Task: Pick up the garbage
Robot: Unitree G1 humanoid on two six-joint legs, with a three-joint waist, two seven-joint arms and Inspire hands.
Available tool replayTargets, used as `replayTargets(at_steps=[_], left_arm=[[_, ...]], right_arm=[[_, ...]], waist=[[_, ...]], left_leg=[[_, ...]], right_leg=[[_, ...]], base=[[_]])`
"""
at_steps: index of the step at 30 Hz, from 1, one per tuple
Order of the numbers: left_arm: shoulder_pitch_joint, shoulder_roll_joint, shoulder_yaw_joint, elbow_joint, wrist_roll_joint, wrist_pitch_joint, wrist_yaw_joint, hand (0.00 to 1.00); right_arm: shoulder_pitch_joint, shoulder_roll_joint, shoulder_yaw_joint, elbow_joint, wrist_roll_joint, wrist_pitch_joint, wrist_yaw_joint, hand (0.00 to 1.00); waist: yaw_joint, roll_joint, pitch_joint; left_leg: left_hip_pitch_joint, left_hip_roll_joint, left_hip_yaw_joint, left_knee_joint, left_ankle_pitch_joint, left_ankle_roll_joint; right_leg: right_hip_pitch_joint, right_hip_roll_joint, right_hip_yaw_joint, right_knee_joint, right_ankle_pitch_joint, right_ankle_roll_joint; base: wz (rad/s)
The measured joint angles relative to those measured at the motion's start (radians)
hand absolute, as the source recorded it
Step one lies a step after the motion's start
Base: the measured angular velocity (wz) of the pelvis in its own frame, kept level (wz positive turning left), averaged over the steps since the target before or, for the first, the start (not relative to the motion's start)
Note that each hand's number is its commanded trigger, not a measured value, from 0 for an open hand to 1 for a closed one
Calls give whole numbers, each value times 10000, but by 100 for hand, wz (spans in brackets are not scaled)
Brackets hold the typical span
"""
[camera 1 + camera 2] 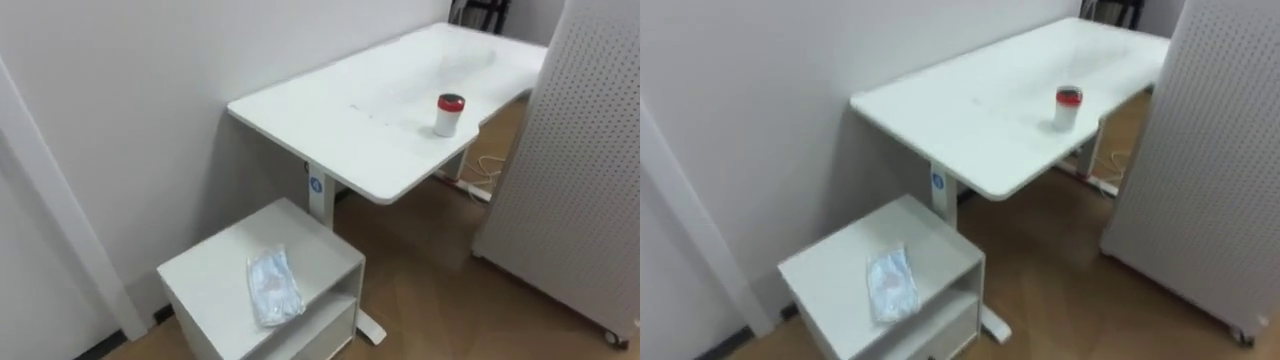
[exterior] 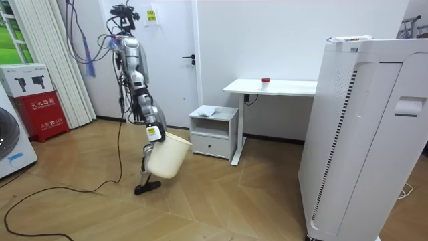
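Well apart from the right hand [image 2: 155,132], garbage [image 1: 273,285] lies atop the cabinet [image 1: 210,275].

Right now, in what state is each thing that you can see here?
plastic wrapper, crumpled, lying on the cabinet top
cup, upright on the desk, red lid on
cabinet drawer, shut
bin, off the floor, tilted, at the robot's side
door, shut

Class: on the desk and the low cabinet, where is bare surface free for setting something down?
The desk is bare left of and behind the red-lidded cup, which stands near its edge. The cabinet top is free left of and behind the crumpled wrapper. Nowhere is crowded.
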Motion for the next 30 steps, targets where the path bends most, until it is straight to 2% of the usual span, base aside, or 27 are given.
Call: replayTargets(at_steps=[1, 2, 3, 4, 5, 6, 8, 9, 10, 11, 12, 13, 14, 15, 16, 17, 18, 19, 20, 22, 24, 25, 26, 27, 28, 29, 30], left_arm=[[6, 25, 16, 1, -3, -27, 2, 0], [-47, 36, 9, -3, -10, -53, 3, 0], [-200, 41, -7, -18, -6, -112, 11, 0], [-357, 71, -159, -23, -10, -189, 23, 0], [-474, 100, -222, -17, -16, -333, 47, 0], [-571, 137, -270, -35, -13, -371, 86, 0], [-894, 331, -626, -219, 156, -402, 378, 0], [-995, 351, -636, -300, 318, -405, 477, 0], [-1180, 375, -638, -538, 400, -431, 677, 0], [-1361, 383, -702, -709, 376, -541, 880, 0], [-1429, 386, -802, -746, 379, -602, 970, 0], [-1648, 361, -912, -887, 378, -691, 1081, 0], [-1667, 339, -955, -958, 372, -760, 1120, 0], [-1676, 337, -1107, -1090, 376, -895, 1158, 0], [-1682, 356, -1388, -1112, 377, -1012, 1236, 0], [-1689, 359, -1509, -1143, 377, -1055, 1292, 0], [-1669, 283, -1728, -1277, 376, -1145, 1380, 0], [-1632, 254, -1791, -1384, 390, -1298, 1390, 0], [-1532, 256, -1783, -1592, 423, -1337, 1421, 0], [-1471, 257, -1767, -2033, 631, -1357, 1620, 0], [-1459, 267, -1776, -2439, 792, -1597, 1842, 0], [-1667, 260, -1852, -2602, 807, -1776, 1976, 0], [-1916, 257, -2016, -2765, 832, -1799, 2050, 0], [-2060, 340, -2205, -3090, 1090, -1928, 2170, 0], [-2068, 367, -2254, -3275, 1291, -2058, 2342, 0], [-2080, 384, -2234, -3308, 1388, -2072, 2425, 0], [-2132, 404, -2160, -3434, 1467, -2057, 2502, 0]], right_arm=[[20, -19, 15, -56, -17, 6, -33, 100], [32, -15, 22, -124, -46, 21, -79, 100], [-27, -1, 14, -290, -86, 33, -190, 100], [-28, 12, 26, -502, -68, 39, -329, 100], [-73, 28, 33, -608, -52, 32, -566, 100], [-123, 45, 47, -638, -57, 8, -649, 100], [-291, 73, 141, -674, -70, -20, -739, 100], [-346, 81, 138, -706, -58, -27, -733, 100], [-483, 91, 133, -801, -41, -37, -724, 100], [-583, 109, 193, -917, -41, -123, -694, 100], [-619, 115, 223, -972, -44, -166, -695, 100], [-610, 120, 269, -1054, -41, -331, -697, 100], [-608, 120, 308, -1052, -35, -399, -710, 100], [-606, 129, 413, -1044, -36, -518, -724, 100], [-590, 140, 526, -985, -46, -706, -722, 100], [-556, 160, 551, -946, -59, -805, -718, 100], [-541, 160, 613, -831, -63, -996, -719, 100], [-588, 156, 793, -769, -70, -1151, -704, 100], [-601, 158, 1005, -764, -142, -1287, -615, 100], [-672, 150, 1333, -664, -142, -1471, -527, 100], [-796, 156, 1558, -498, -140, -1582, -366, 100], [-901, 159, 1615, -340, -139, -1658, -266, 100], [-913, 137, 1600, -293, -138, -1689, -228, 100], [-1035, 216, 1578, -69, -140, -1744, -133, 100], [-1138, 220, 1643, 48, -155, -1753, -5, 100], [-1196, 221, 1651, 92, -230, -1753, 113, 100], [-1291, 221, 1679, 103, -399, -1780, 305, 100]], waist=[[37, -126, -43], [91, -175, -46], [191, -262, 0], [197, -255, 72], [248, -198, 115], [254, -185, 128], [248, -144, 138], [261, -11, 73], [282, 26, 116], [314, 104, 152], [317, 159, 163], [309, 287, 204], [303, 327, 192], [236, 349, 201], [161, 355, 195], [93, 358, 185], [40, 479, 80], [92, 586, 129], [40, 618, 128], [-99, 597, 135], [-80, 354, 245], [-185, 267, 277], [-278, 326, 245], [-170, 168, 196], [14, 129, 171], [65, 105, 154], [60, 117, 148]], left_leg=[[96, -180, 55, 141, -290, 43], [171, -269, 107, 171, -451, 59], [324, -400, 207, 266, -707, 121], [546, -468, 250, 376, -890, 199], [792, -506, 256, 387, -1100, 215], [918, -505, 250, 371, -1176, 221], [1325, -370, 56, 304, -1477, 214], [1367, -311, -30, 280, -1528, 209], [1436, -168, -186, 173, -1571, 167], [1493, 21, -232, 26, -1586, 124], [1534, 116, -276, -69, -1577, 92], [1634, 295, -391, -276, -1549, 13], [1678, 347, -433, -409, -1542, -26], [1842, 405, -468, -634, -1543, -125], [2017, 422, -550, -763, -1605, -243], [2097, 434, -604, -755, -1645, -312], [2202, 568, -644, -791, -1718, -458], [2310, 690, -648, -856, -1707, -547], [2363, 779, -648, -919, -1632, -669], [2366, 847, -643, -823, -1535, -824], [2094, 857, -671, -240, -1540, -893], [1705, 790, -1039, -563, -1510, -921], [1573, 782, -1204, -1118, -1259, -910], [1606, 680, -832, -1312, -898, -652], [1677, 681, -563, -1338, -900, -631], [1724, 646, -562, -1354, -902, -627], [1787, 617, -581, -1373, -914, -610]], right_leg=[[159, -188, 40, 82, -210, 66], [184, -297, 42, 305, -345, 105], [-112, -481, -322, 1395, -620, 356], [-637, -689, -852, 2888, -586, 531], [-1132, -885, -1190, 4257, -181, 1088], [-1331, -958, -1360, 4830, 101, 1201], [-2012, -1033, -1911, 6370, 1520, 1087], [-2179, -1060, -2079, 6570, 1592, 1032], [-2652, -1057, -2365, 6687, 1204, 866], [-3191, -1005, -2565, 6367, 815, 684], [-3435, -923, -2560, 5931, 718, 637], [-3668, -846, -2672, 4627, 683, 636], [-3713, -839, -2698, 3790, 716, 670], [-3591, -849, -2684, 1826, 1132, 743], [-3459, -841, -2704, 640, 2140, 867], [-3331, -792, -2678, 424, 2657, 921], [-3084, -541, -2772, 172, 2729, 920], [-2887, -355, -2799, -97, 2769, 858], [-2701, -253, -2808, -368, 2793, 818], [-2430, -247, -2732, -678, 2801, 806], [-2212, -288, -2028, -869, 2803, 805], [-2173, -389, -1289, -934, 2807, 851], [-2219, -373, -1161, -918, 2808, 893], [-2363, -422, -1166, -874, 2750, 1079], [-2335, -420, -1416, -992, 2796, 1121], [-2312, -443, -1576, -1049, 2808, 1108], [-2310, -475, -1926, -1064, 2855, 1054]], base=[[-9], [-18], [-10], [-7], [5], [5], [10], [9], [7], [4], [11], [14], [21], [22], [25], [24], [3], [-3], [-8], [15], [33], [63], [65], [9], [-26], [-57], [-42]])
